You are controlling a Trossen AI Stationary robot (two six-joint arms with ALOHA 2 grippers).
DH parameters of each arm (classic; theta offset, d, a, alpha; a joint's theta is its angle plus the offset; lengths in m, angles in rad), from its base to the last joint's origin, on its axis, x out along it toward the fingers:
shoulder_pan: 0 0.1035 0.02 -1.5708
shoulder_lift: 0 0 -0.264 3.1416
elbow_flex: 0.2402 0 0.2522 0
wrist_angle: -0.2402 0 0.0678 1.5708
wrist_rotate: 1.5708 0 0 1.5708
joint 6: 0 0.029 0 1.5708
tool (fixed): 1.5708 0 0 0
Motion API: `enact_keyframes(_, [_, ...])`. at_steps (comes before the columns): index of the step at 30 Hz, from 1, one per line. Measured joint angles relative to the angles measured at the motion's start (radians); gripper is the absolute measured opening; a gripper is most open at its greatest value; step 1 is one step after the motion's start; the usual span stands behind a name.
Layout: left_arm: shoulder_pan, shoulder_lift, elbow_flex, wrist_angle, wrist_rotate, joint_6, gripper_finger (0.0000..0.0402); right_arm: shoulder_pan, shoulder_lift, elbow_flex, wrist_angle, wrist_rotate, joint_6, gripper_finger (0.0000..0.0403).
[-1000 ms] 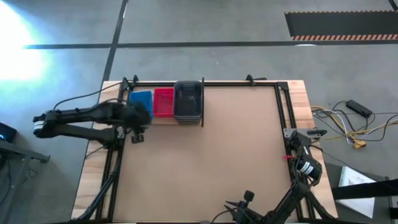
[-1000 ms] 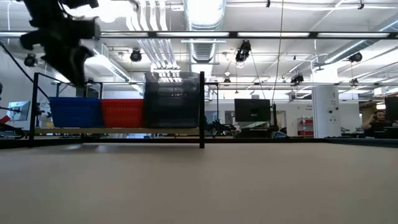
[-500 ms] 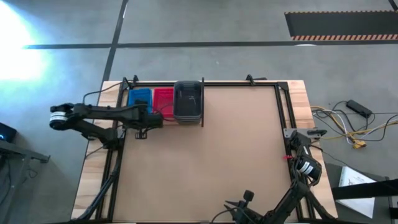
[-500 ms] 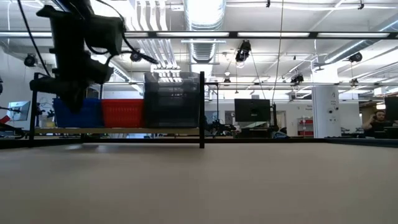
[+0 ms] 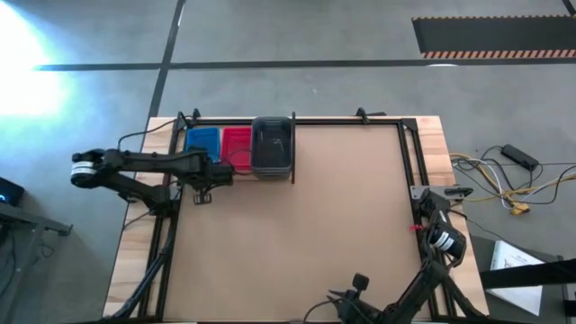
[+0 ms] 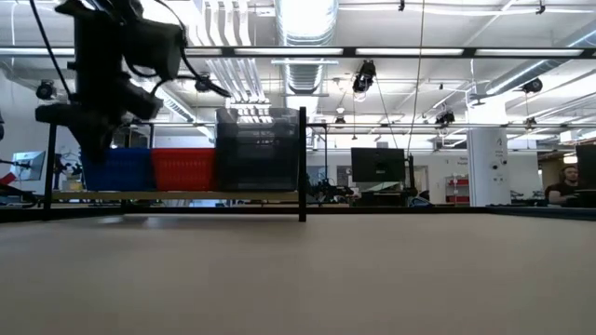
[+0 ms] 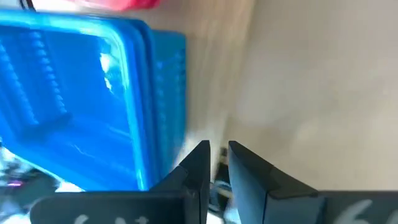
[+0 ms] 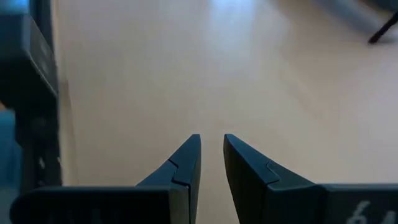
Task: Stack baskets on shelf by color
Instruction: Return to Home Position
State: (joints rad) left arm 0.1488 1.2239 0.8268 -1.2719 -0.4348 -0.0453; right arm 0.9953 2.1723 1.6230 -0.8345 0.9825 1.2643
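A: While the baskets sit on the shelf (image 6: 205, 196), how are they sorted?

B: By colour, in a row along it. The dark grey baskets (image 5: 272, 144) stand at the shelf's end with the upright divider (image 6: 303, 163), close against it, and their pile rises higher than the other two. The red baskets (image 5: 237, 144) sit at the middle of the shelf, touching the grey ones. The blue baskets (image 5: 203, 141) take the shelf's other end, beside the red. The left wrist view shows at least two blue rims nested one inside the other.

A: Where is the left gripper (image 7: 217, 148)?

B: Just off the shelf's front edge, at the blue end, above the counter (image 5: 306, 234). From table height the arm hangs in front of the blue baskets and hides part of them. Its fingers (image 7: 198, 163) are drawn almost together, with only a thin slit between them, and they hold nothing.

A: And the right gripper (image 8: 211, 140)?

B: Well apart from the shelf, by the counter's edge opposite the shelf's divider end, with the arm folded there. Its fingers (image 8: 186, 163) also stand nearly closed with a narrow gap and grip nothing. Only bare counter lies under them.

A: Anything beyond the shelf?

B: A person (image 6: 568, 181) shows far back in the room, well past the shelf's divider end.
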Motion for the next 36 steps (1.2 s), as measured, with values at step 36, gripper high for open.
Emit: enact_keyframes(36, [-0.527, -0.369, -0.289, 1.101, -0.004, -0.063, 0.004, -0.387, -1.444, -1.159, 0.721, -0.411, -0.804, 0.0008])
